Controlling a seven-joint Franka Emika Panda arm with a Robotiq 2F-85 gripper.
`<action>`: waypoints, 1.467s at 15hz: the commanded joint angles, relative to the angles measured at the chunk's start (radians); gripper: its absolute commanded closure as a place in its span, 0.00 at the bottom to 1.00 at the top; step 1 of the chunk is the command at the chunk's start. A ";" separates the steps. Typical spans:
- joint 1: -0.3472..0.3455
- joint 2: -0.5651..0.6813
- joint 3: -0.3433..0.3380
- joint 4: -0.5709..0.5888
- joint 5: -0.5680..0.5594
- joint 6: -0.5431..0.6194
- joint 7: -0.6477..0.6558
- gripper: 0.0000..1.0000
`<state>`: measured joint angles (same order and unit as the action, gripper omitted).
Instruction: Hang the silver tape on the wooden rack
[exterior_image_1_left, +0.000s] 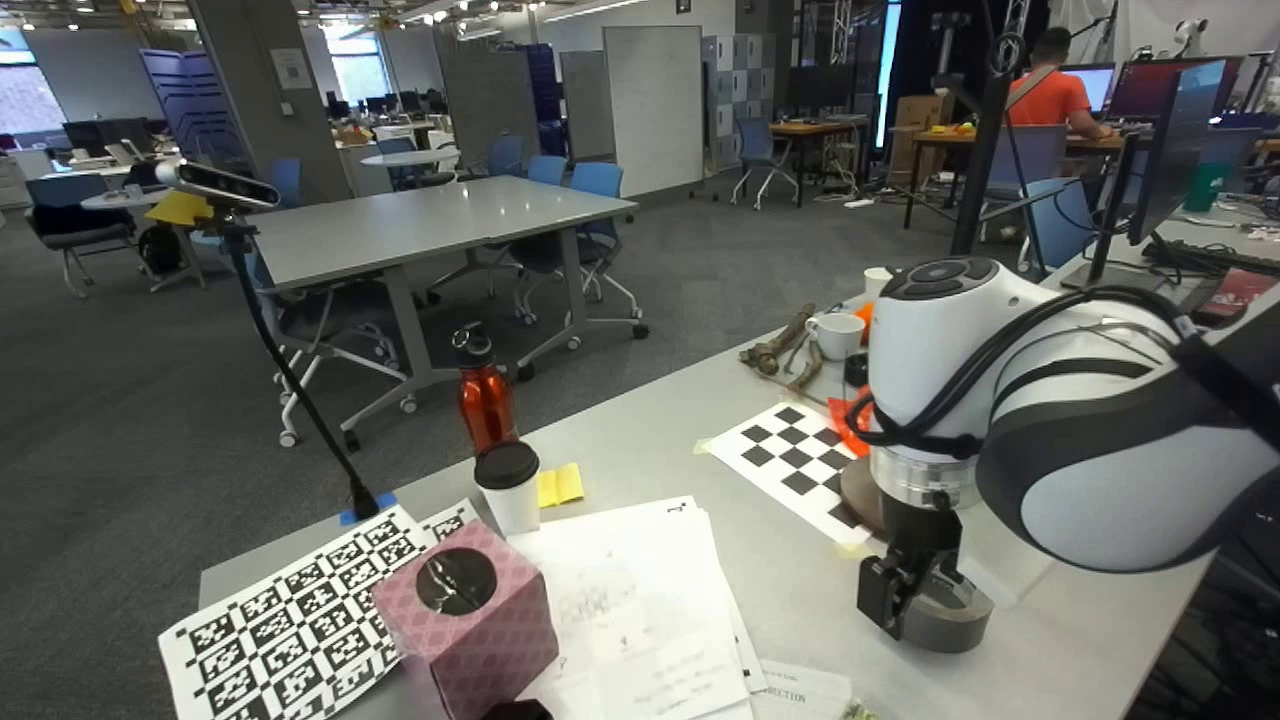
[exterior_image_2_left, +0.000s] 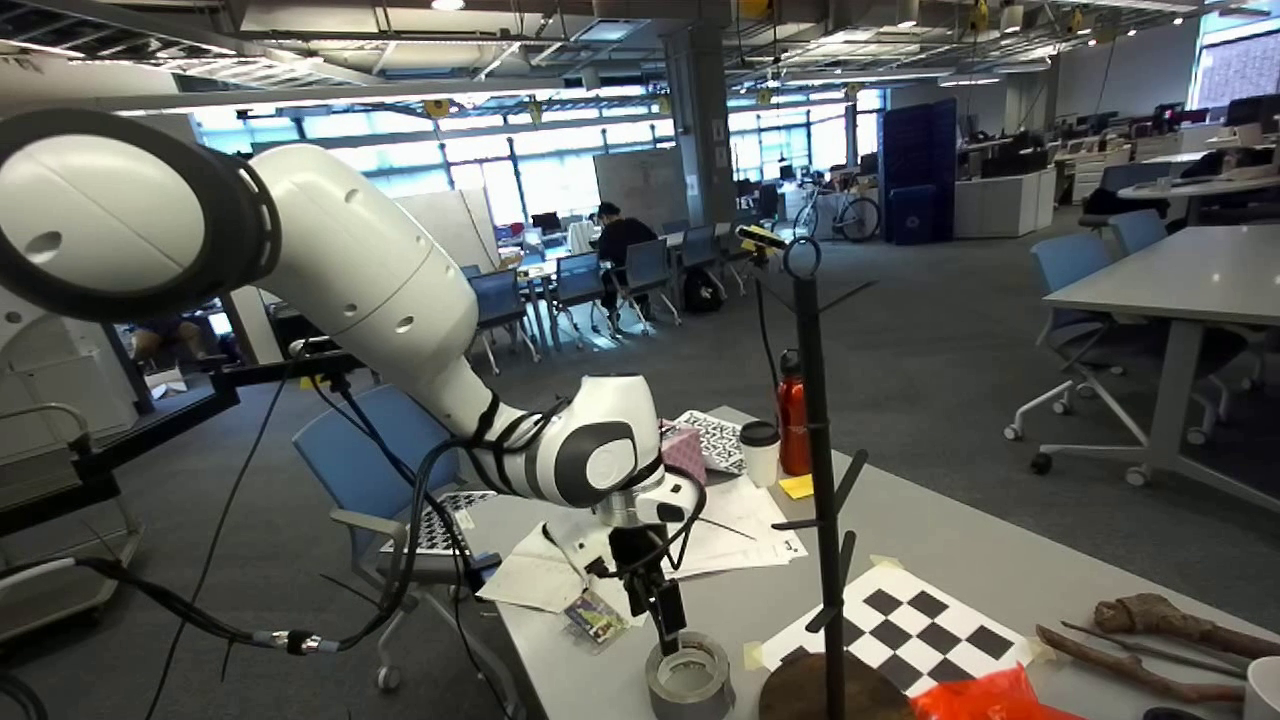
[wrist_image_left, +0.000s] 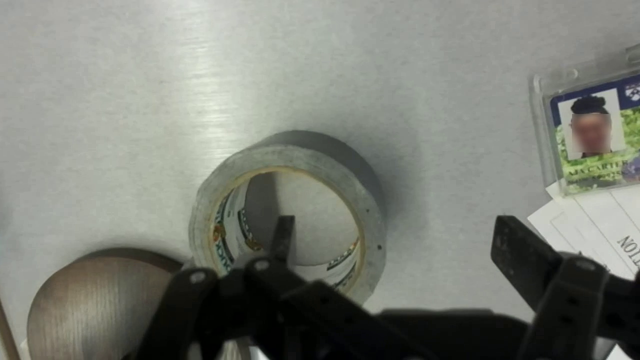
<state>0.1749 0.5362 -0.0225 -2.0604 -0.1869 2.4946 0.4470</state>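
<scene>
The silver tape (wrist_image_left: 367, 245) lies flat on the table, its hollow facing up; it also shows in an exterior view as a grey ring (exterior_image_2_left: 690, 705). My gripper (wrist_image_left: 397, 235) points down at it with jaws wide apart. In the wrist view, one finger (wrist_image_left: 283, 235) appears over the tape's hollow and the opposite finger (wrist_image_left: 520, 255) is outside the ring, to the right. Nothing is pinched; how deep the inner finger reaches I cannot tell. Close beside the tape stands the wooden rack (exterior_image_2_left: 820, 450), upright with side pegs. Its round brown base (wrist_image_left: 100, 305) shows at lower left in the wrist view.
A checkerboard sheet (exterior_image_2_left: 915, 625) lies by the rack's base, with an orange-red thing (exterior_image_2_left: 985, 695) near it. An ID badge (wrist_image_left: 592, 130) and papers lie to the tape's right in the wrist view. Farther off are a pink box (exterior_image_1_left: 480, 620), a lidded cup (exterior_image_1_left: 510, 495) and a bottle (exterior_image_1_left: 487, 405).
</scene>
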 joint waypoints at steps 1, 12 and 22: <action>0.016 0.075 -0.029 0.092 -0.008 -0.007 -0.049 0.00; 0.003 0.175 -0.019 0.171 0.047 -0.026 -0.085 0.00; 0.037 0.157 -0.035 0.139 0.036 -0.019 -0.056 0.74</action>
<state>0.1846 0.6941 -0.0393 -1.9254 -0.1600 2.4932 0.3953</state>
